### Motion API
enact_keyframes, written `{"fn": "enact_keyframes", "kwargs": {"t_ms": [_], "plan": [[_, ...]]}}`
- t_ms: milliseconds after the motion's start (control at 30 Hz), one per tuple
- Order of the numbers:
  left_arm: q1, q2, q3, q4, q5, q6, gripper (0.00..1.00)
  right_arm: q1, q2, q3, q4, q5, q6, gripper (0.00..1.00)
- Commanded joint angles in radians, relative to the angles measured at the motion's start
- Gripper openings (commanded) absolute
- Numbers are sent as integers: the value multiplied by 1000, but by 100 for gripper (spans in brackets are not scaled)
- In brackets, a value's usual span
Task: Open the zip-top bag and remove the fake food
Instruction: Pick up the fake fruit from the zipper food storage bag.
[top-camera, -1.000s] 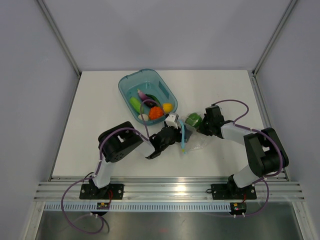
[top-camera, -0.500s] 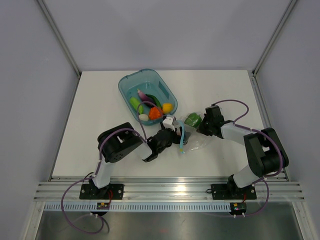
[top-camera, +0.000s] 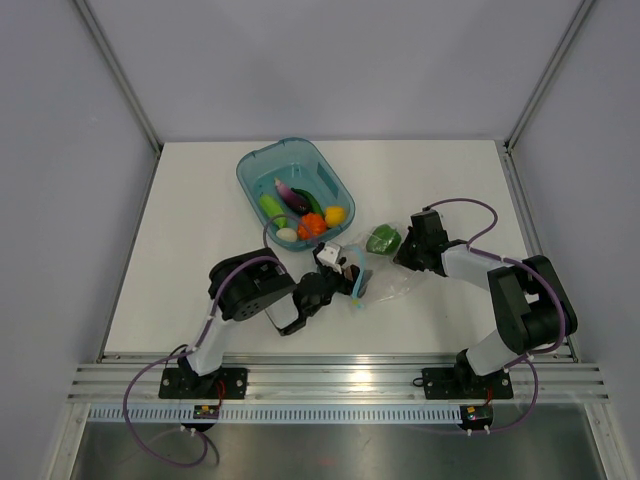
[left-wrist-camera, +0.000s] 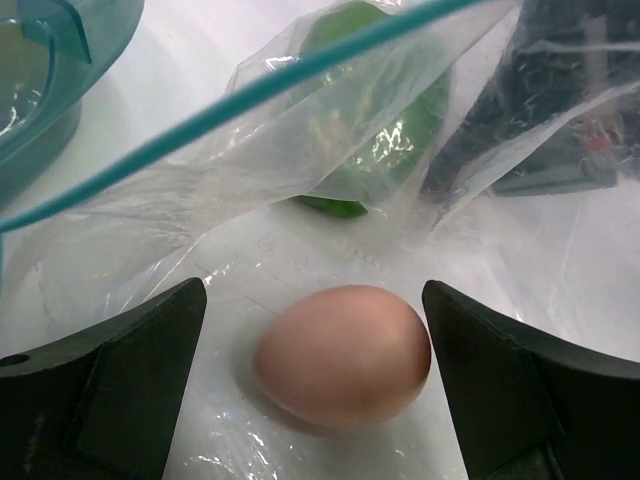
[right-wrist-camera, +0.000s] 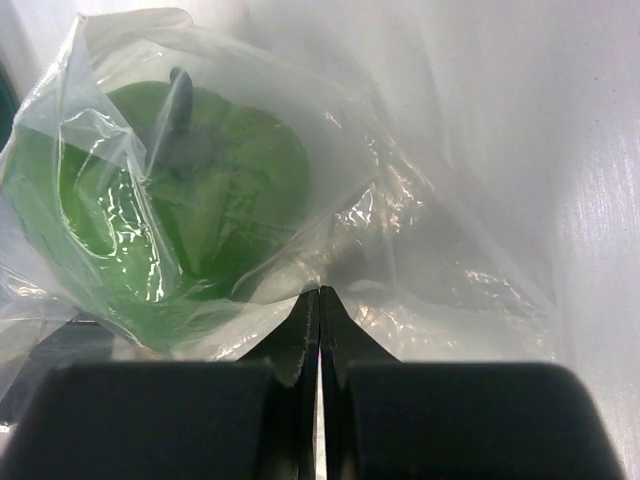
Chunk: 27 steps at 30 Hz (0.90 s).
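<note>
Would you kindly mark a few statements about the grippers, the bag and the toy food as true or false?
1. The right gripper is shut on the zip-top bag. True.
2. The left gripper is clamped on the tan egg. False: its jaws stand open on either side of the egg, not touching it.
3. The green pepper lies in the teal tub. False: it is inside the bag.
4. The tub holds several toy foods. True.

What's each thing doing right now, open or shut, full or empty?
zip-top bag, mouth open.
left pincer, open around the egg, not touching.
right pincer, shut on the bag.
egg, lying loose on plastic.
green pepper, inside the bag.
tub, no lid, toy food inside.
</note>
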Motion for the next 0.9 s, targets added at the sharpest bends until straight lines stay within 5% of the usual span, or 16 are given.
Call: {"fn": "enact_keyframes", "kwargs": {"t_ms": [0, 133, 267, 600, 867], "plan": [[5, 107, -38, -319, -104, 30, 94, 7, -8, 27, -14, 19, -4, 0], [5, 101, -25, -332, -106, 39, 94, 7, -13, 27, -13, 19, -6, 0], [5, 94, -35, -326, -121, 37, 70, 7, -11, 25, -14, 21, -4, 0], [-1, 26, -120, -215, -88, 22, 58, 5, -10, 30, -30, 77, 16, 0], [-12, -191, -136, -365, 46, -75, 56, 5, 13, 54, -85, 145, 51, 0]]}}
